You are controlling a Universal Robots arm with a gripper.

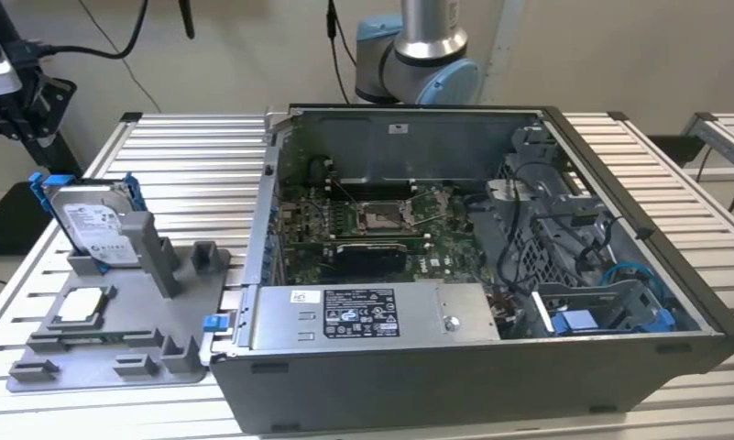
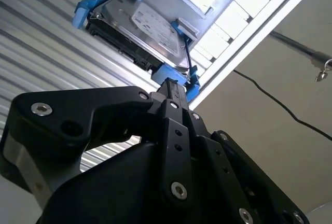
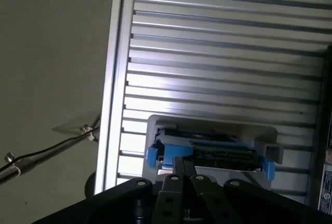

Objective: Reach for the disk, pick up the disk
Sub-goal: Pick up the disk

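Currently the end effector (image 1: pixel 12 105) hangs high at the exterior view's left, above the table's (image 1: pixel 195 156) edge and apart from everything on it. In both wrist views its black fingers lie pressed together into one narrow tip (image 2: pixel 168 85) (image 3: pixel 180 162), clenched on nothing.

The disk (image 1: pixel 92 220) stands on edge in a slot at the far end of a grey fixture (image 1: pixel 158 353), which sits on the table just beside the open computer case (image 1: pixel 465 385), on the exterior view's left of it. The disk leans back a little, with its white label turned toward the exterior camera and its blue frame showing along the sides and top. A small square silver chip (image 1: pixel 80 304) lies flat in a nearer pocket of the same fixture, apart from the disk.

In the second wrist view the disk (image 2: pixel 142 24) shows beyond the fingertip, whose end lines up with a corner of the blue frame. In the first wrist view the disk (image 3: pixel 218 149) is seen edge-on just past the tip, with the ribbed table surface beyond it. The exterior view shows clear space between end effector and disk.

The arm (image 1: pixel 416 46) rises behind the case, and a blue bracket (image 1: pixel 586 321) sits inside the case at its near corner.
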